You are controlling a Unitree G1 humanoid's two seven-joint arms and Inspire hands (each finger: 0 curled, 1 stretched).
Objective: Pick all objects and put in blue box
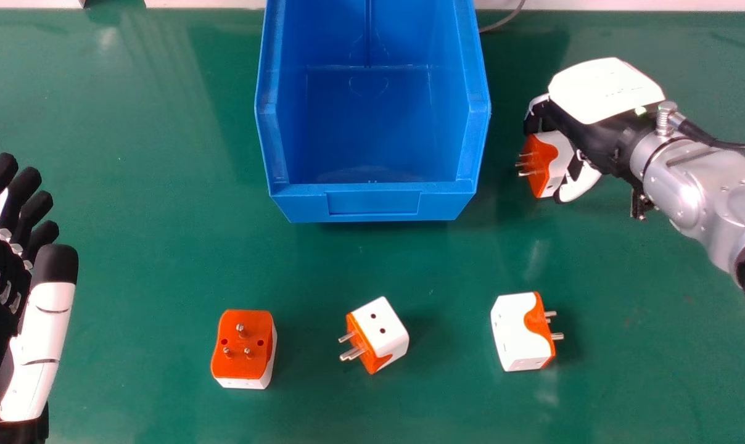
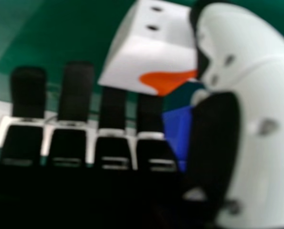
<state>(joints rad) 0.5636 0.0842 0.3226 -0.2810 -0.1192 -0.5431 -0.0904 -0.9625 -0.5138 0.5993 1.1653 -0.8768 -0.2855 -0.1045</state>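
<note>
Right of the blue box, my right hand is curled round an orange-and-white plug adapter low over the table. In the right hand view the adapter lies between the thumb and the fingertips of my right hand. Three more adapters rest on the green table: one with pins up, a tilted one in the middle, and one with pins pointing right. The box interior holds nothing. At the left edge my left hand is open.
The green table spreads around the box. A grey cable runs behind the box's right rear side. A pale edge borders the table at the back.
</note>
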